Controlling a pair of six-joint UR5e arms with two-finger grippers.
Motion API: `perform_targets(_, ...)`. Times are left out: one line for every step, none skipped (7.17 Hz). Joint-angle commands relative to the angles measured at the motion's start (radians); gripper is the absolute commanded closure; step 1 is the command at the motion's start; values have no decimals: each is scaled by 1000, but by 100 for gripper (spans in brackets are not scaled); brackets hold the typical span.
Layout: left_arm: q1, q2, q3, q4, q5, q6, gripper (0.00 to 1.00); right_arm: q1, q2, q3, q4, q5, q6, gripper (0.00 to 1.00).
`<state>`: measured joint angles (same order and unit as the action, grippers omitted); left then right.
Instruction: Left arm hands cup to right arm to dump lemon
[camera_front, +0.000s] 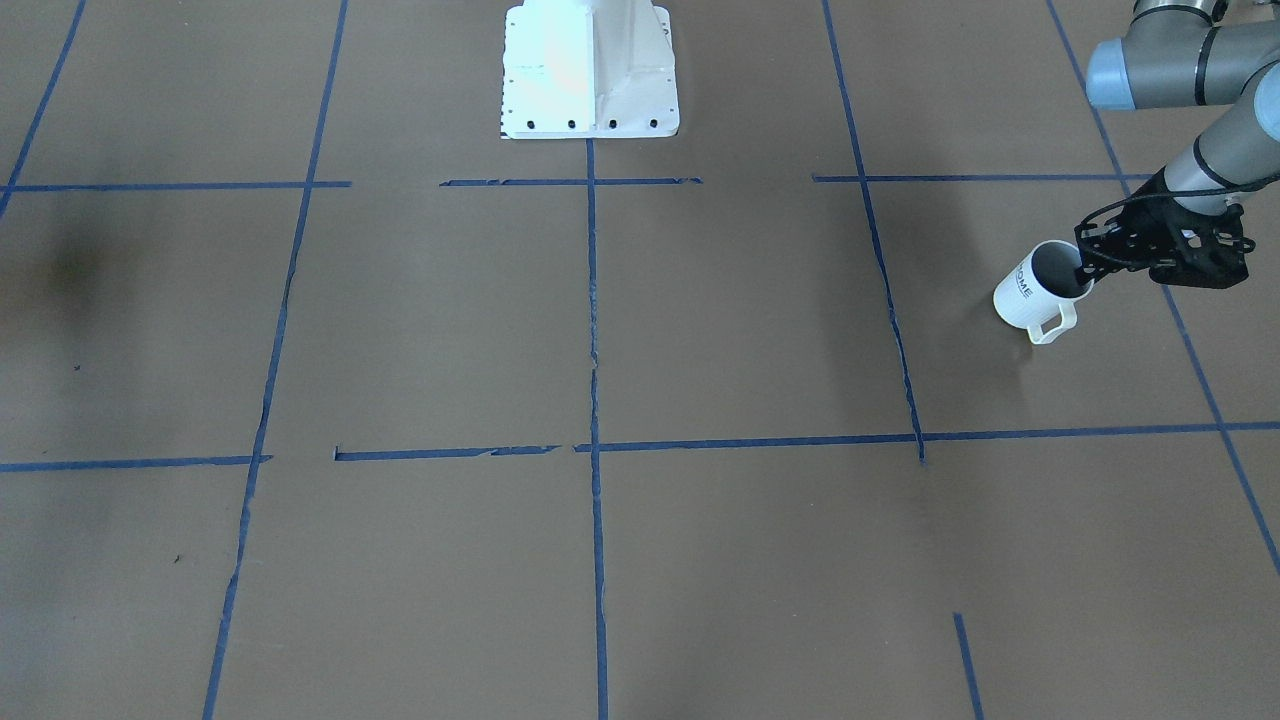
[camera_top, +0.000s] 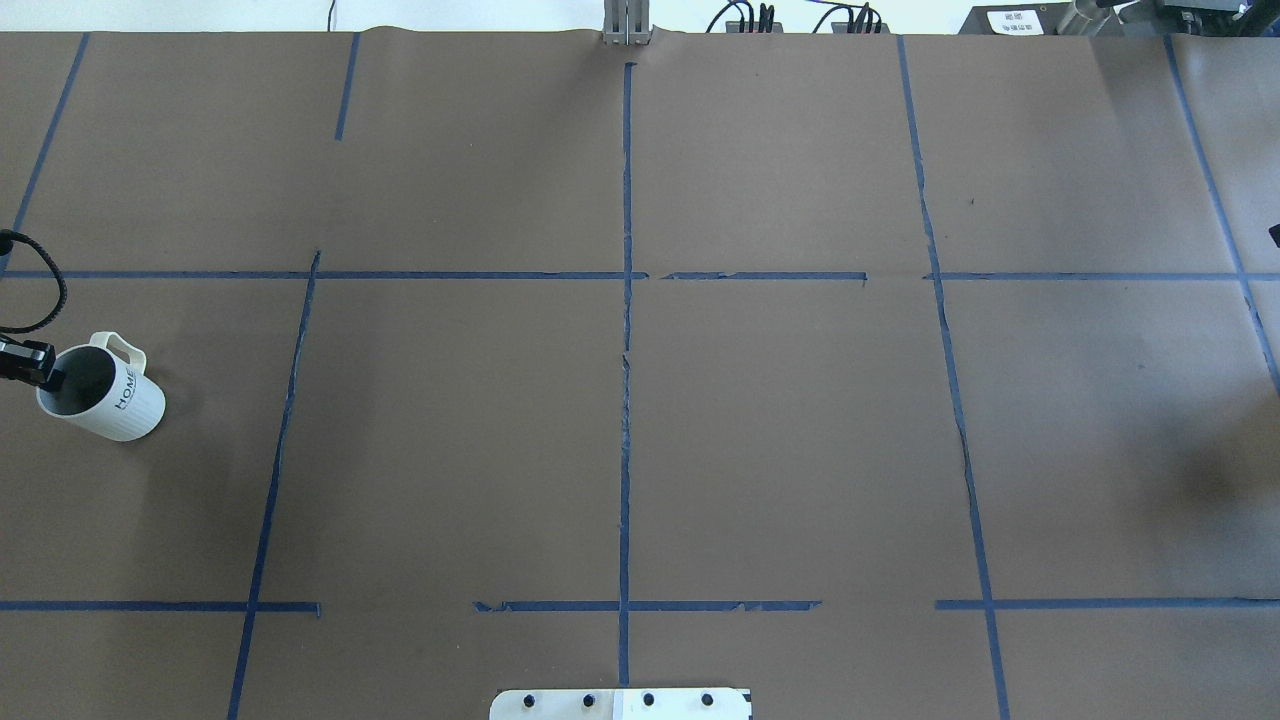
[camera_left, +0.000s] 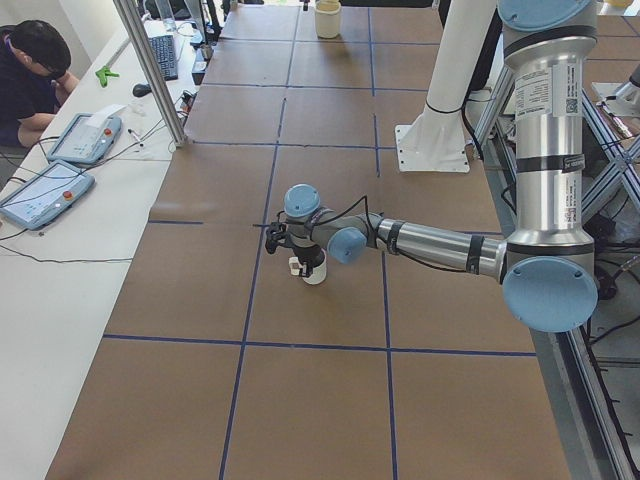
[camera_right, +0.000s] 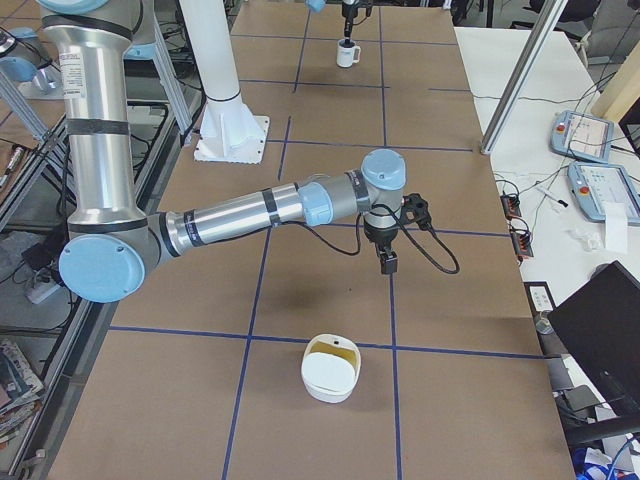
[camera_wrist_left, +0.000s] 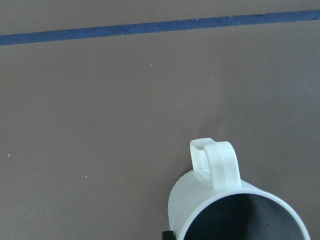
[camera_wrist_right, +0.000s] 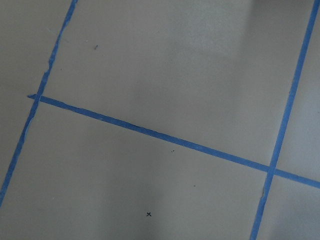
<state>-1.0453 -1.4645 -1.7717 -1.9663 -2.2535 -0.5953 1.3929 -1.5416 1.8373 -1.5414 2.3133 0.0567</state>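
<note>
The cup (camera_front: 1030, 290) is a white mug with "HOME" lettering and a loop handle, at the table's far left end; it also shows in the overhead view (camera_top: 105, 395) and the left wrist view (camera_wrist_left: 220, 210). My left gripper (camera_front: 1085, 265) is shut on its rim, one finger inside and one outside, on the side near the handle. The lemon is hidden; the mug's inside looks dark. My right gripper (camera_right: 385, 262) hangs over bare table near the right end and shows only in the exterior right view; it is open.
A white bowl (camera_right: 330, 368) with a yellowish inside sits on the table beyond the right gripper. The white robot base (camera_front: 590, 70) stands at the table's middle edge. Blue tape lines (camera_top: 626, 300) cross the brown surface. An operator (camera_left: 30, 70) sits beside the table.
</note>
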Motion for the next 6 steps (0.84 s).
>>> perform_targets(-12, 1, -2, 6, -1, 50, 0, 3, -18, 0, -5, 0, 0, 0)
perform_targets(-71, 0, -12, 92, -3, 169, 0, 5, -35, -1, -5, -2, -3, 0)
perform_targets(-157, -10, -26, 227, -4, 340, 0, 12, -57, -4, -6, -2, -27, 0)
perform_targets(-248, -11, -28, 318, -6, 474, 0, 30, -69, -7, -12, 0, -52, 0)
perform_targets(-339, -10, -28, 393, -42, 577, 0, 55, -74, -3, -57, 0, -93, 0)
perform_targets(-423, -7, -26, 462, -93, 647, 0, 93, -72, 0, -124, 0, -159, 0)
